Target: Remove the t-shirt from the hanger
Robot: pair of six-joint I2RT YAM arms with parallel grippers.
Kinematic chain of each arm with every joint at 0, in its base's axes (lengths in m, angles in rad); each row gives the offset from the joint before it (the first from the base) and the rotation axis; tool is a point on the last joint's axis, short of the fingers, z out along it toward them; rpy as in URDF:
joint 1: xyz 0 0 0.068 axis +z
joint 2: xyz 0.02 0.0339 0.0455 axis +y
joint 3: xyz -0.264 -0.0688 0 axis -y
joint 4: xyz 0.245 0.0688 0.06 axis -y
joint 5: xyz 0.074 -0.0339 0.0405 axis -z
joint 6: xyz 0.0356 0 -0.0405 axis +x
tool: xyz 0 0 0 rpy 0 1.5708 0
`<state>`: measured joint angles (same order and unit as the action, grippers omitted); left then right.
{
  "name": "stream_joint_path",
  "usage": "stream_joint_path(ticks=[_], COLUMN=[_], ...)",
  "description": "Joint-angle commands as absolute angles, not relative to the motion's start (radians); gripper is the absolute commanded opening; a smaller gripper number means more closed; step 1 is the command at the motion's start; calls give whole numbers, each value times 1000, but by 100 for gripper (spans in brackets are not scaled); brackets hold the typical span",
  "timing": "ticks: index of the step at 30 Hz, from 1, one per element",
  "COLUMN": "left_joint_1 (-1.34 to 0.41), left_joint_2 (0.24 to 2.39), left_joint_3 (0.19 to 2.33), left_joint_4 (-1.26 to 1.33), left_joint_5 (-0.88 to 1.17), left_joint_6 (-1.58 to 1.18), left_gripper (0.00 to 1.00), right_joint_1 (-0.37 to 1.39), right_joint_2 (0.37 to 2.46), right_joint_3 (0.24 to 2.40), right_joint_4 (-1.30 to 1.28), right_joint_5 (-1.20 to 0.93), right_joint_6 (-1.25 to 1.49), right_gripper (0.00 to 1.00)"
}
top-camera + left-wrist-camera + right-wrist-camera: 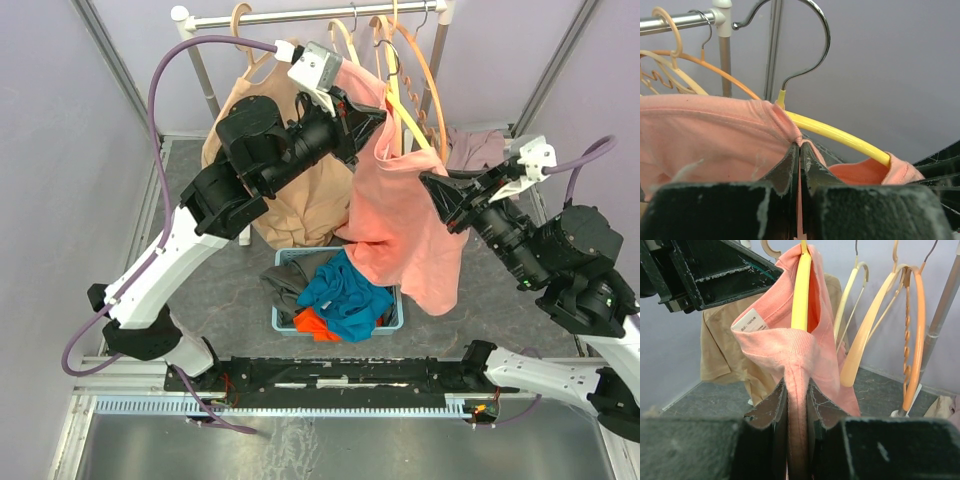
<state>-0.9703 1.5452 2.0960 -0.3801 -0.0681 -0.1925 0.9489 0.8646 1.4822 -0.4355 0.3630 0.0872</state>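
**Left gripper (799, 150) and right gripper (796, 390) clamped on the t-shirt (400, 220)**

Your left gripper is closed tight on a thin pinch of shoulder fabric just beside the yellow hanger (840, 134). Your right gripper grips the folded collar below it. The t-shirt is draped over the hanger, above the basket (395, 320). If you pull unevenly, the collar may snag on the hanger arm, or the thin pinch may slip free.

L arm reaches up & over to the right; L gripper (372, 103) is squeezed tight on the t-shirt (400, 225). R arm bends up & leans left; R gripper (432, 186) pinches a thick fold of it, fingers a bit apart.
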Motion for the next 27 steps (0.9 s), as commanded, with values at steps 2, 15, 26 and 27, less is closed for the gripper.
stream_joint_path(ticks=[2,15,26,27], left_joint_1=[-978,-990,-991,-991], left_joint_2=[1531,1497,1401,1390], left_joint_3=[2137,2088,2016,1997], left_joint_4=[-397,-388,-334,-300], left_joint_5=[23,8,-215,-214], left_joint_6=[-216,-261,-151,-132], left_gripper=[3,4,60,61], right_joint_1=[951,952,951,951], right_joint_2=[832,833,819,819], right_joint_3=[1424,1409,1399,1400], right_joint_4=[-127,-89,-104,-108], right_joint_5=[376,364,364,363], right_joint_6=[-2,-22,-7,-3], right_gripper=[1,1,1,1])
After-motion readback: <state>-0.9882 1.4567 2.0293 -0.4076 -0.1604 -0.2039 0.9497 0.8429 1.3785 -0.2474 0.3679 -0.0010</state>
